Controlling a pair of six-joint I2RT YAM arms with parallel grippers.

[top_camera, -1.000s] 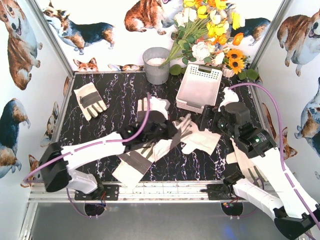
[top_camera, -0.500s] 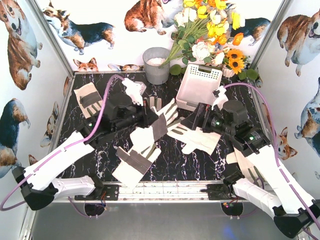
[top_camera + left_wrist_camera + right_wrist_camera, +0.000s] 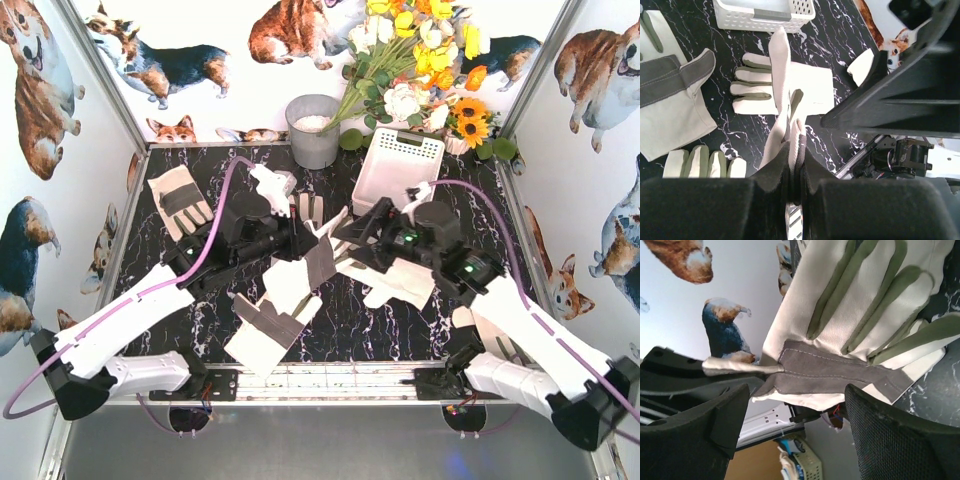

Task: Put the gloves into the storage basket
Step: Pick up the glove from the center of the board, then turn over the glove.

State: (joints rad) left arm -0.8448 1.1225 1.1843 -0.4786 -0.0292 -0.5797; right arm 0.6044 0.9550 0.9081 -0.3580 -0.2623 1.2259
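lifting glove (image 3: pixel 840 315) off table (image 3: pixel 340 330) is done; storage basket (image 3: pixel 405 140) next.
left gripper (image 3: pixel 796 167) clenched on it; right gripper (image 3: pixel 797 392) brought in w/ jaws wide.

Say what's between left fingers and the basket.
Left wrist view: the pinched glove sticks forward; beneath it a second glove lies flat, short of the basket.

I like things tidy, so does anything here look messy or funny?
Yes. One glove dangles in the air, pinched in the left gripper's shut jaws, with the right gripper's open jaws either side of it. Other gloves lie scattered on the table, and the storage basket looks empty.
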